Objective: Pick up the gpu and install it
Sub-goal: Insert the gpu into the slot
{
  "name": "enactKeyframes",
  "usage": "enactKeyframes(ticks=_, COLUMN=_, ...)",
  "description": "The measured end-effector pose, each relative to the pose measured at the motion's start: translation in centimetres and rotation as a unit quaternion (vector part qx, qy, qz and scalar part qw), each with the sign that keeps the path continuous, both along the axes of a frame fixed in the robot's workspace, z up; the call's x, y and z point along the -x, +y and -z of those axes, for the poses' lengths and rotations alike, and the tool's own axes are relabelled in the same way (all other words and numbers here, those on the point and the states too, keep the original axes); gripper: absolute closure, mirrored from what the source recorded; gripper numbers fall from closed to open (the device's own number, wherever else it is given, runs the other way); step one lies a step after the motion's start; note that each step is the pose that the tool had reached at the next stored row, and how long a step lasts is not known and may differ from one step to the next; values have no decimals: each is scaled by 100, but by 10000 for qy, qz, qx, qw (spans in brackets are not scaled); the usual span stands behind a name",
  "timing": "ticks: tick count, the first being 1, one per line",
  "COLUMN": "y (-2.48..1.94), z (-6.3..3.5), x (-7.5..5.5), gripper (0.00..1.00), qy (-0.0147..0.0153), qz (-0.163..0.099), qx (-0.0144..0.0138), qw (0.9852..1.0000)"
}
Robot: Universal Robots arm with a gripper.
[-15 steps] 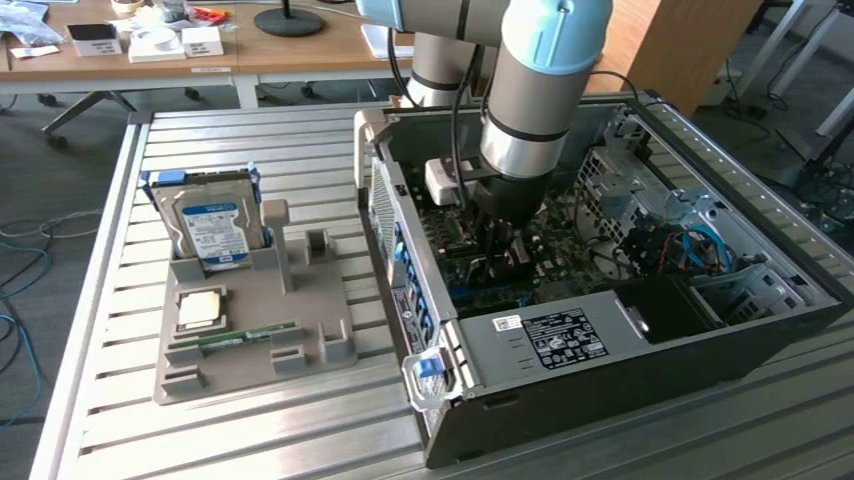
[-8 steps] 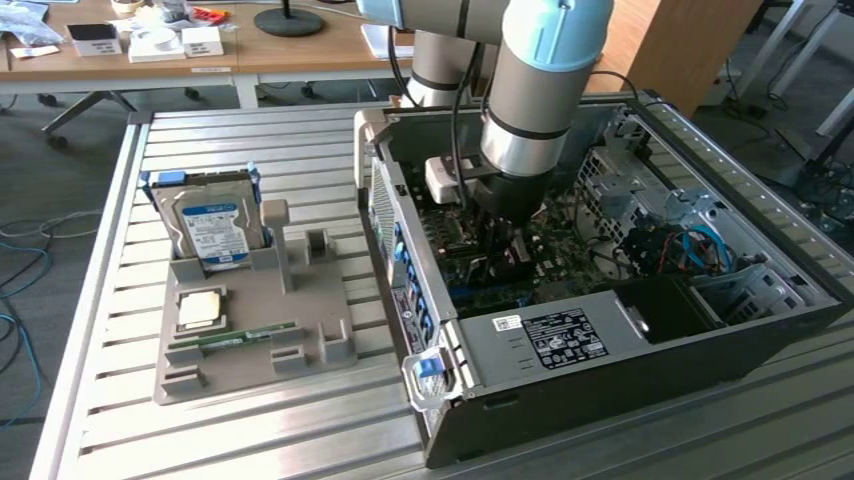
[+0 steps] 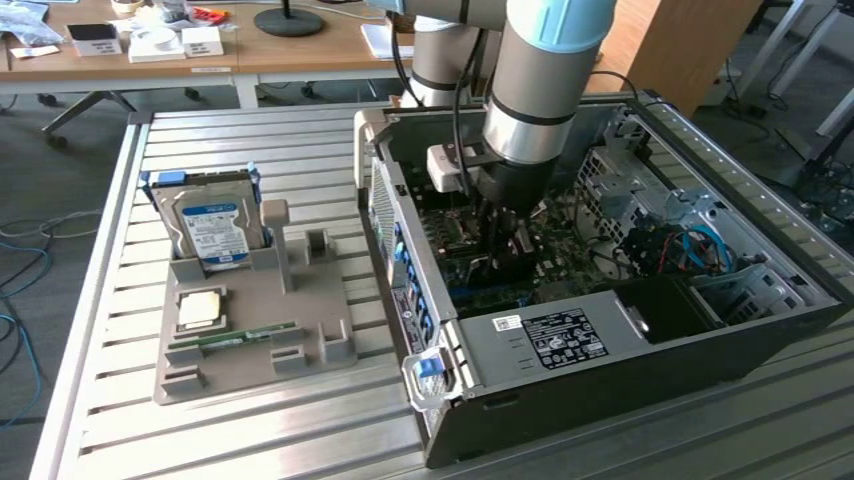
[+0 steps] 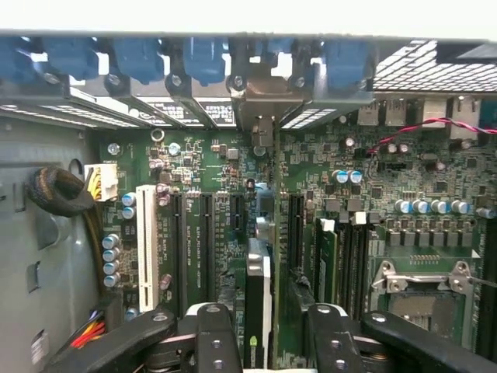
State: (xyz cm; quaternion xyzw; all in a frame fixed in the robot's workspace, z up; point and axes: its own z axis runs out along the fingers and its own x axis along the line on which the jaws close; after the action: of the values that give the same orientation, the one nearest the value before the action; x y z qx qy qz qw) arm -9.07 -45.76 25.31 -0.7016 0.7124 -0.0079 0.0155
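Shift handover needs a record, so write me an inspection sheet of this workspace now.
Surface: slatted metal table carrying the open computer case and a gray fixture tray.
Job's things: gpu stands edge-on in a motherboard slot and looks seated.
Clutter: hard drive upright on the tray; a processor chip and a RAM strip lie flat there.
Grippers: gripper inside the case, open, with its fingers on either side of the gpu and apart from it.
Cables: red-black twisted wire over the board; blue cables by the drive bays; loose leads on the floor.
Surroundings: wooden desks behind.
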Motion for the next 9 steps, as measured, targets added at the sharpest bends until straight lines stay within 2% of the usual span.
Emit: enactKeyframes(ticks=9, y=0, z=-225, x=0, gripper=60, qy=0, qz=0, qx=0, qw=10000)
